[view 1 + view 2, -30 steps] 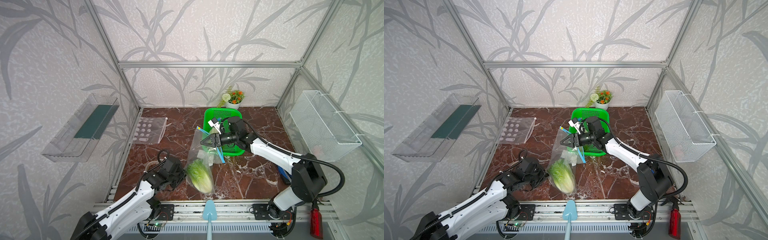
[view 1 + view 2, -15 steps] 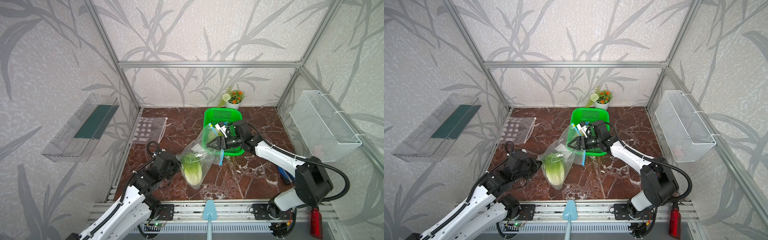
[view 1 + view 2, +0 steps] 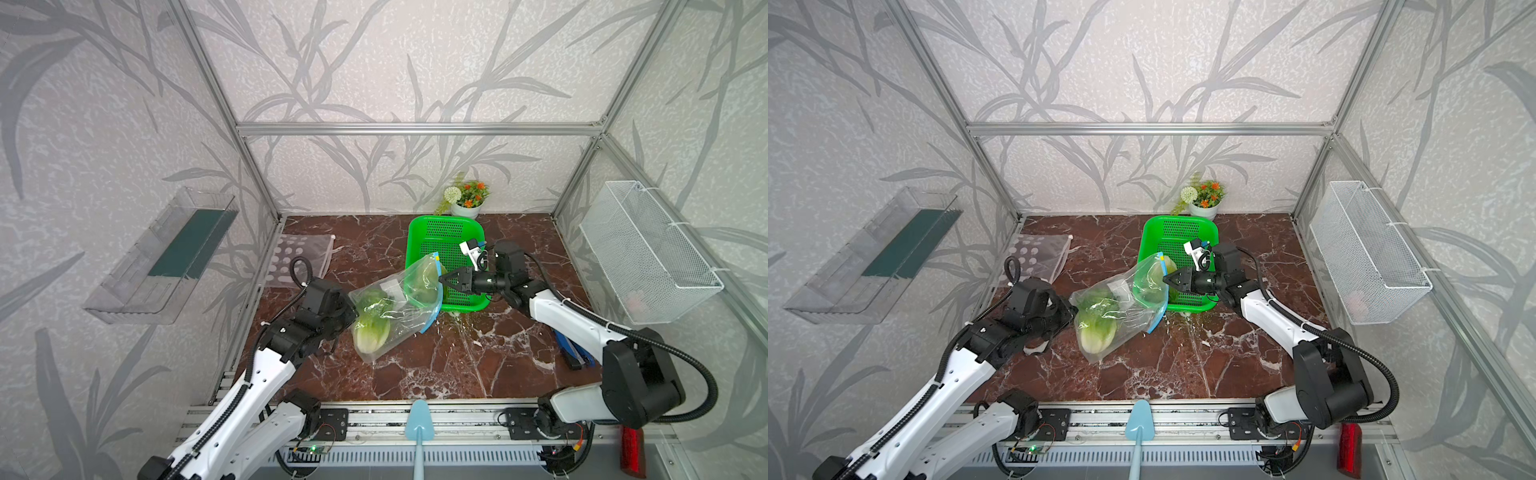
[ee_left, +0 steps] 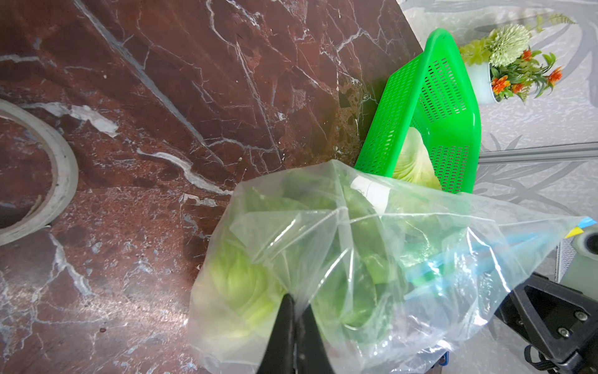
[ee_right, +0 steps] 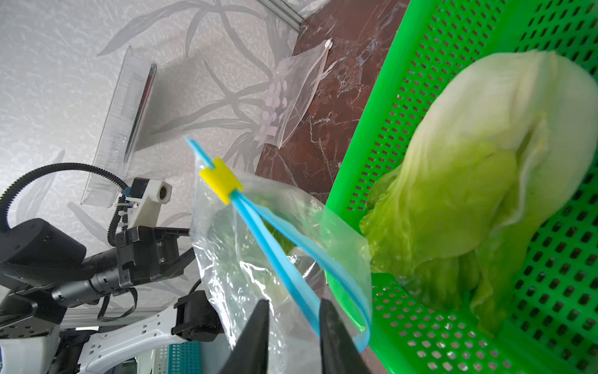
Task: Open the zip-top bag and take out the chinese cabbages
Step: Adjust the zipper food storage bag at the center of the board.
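The left tool (image 4: pixel 296 303) was clenched on a fold of clear film of the zip-top bag (image 3: pixel 399 307), at the side away from its mouth. The right tool (image 5: pixel 293 302) sat at the mouth with its jaws slightly parted. The blue zip strip (image 5: pixel 275 246) ran between them, but whether they pinched it could not be told. A yellow slider (image 5: pixel 221 181) sat at one end of that strip, and the mouth gaped open. The bag stretched between the two tools above the tabletop (image 3: pixel 436 361). One chinese cabbage (image 3: pixel 372 328) lay inside it, low in the bag. The other chinese cabbage (image 5: pixel 485 162) lay in the green basket (image 3: pixel 446 232), just beyond the bag's mouth, which overlapped the basket's near rim.
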Action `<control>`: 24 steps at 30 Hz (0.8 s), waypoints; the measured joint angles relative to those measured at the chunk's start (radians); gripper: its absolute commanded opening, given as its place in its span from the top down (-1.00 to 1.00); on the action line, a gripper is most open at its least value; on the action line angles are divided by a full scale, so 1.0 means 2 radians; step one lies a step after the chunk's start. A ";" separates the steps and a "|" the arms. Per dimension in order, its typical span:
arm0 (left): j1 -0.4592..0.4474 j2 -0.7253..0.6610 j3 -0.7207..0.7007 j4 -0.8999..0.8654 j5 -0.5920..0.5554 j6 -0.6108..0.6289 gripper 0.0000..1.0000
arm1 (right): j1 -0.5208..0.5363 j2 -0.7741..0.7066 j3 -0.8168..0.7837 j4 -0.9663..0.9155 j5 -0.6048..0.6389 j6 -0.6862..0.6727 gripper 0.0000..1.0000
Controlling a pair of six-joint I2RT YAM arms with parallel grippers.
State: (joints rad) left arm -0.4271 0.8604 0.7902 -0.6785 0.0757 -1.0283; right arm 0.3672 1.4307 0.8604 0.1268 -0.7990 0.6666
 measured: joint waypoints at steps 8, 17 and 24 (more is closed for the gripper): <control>0.011 0.026 0.004 -0.004 0.012 0.025 1.00 | 0.001 -0.013 -0.015 -0.035 0.078 -0.030 0.56; 0.025 0.027 0.014 -0.009 0.017 0.042 1.00 | 0.030 -0.042 -0.048 -0.047 0.108 -0.038 0.59; 0.026 0.025 0.077 -0.016 0.037 0.043 1.00 | 0.040 -0.017 -0.048 -0.020 0.108 -0.033 0.58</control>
State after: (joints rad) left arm -0.3748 0.9108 0.9443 -0.7105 0.1505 -0.9424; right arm 0.4473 1.3968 0.7650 0.0864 -0.5831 0.5999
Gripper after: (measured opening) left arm 0.047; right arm 0.209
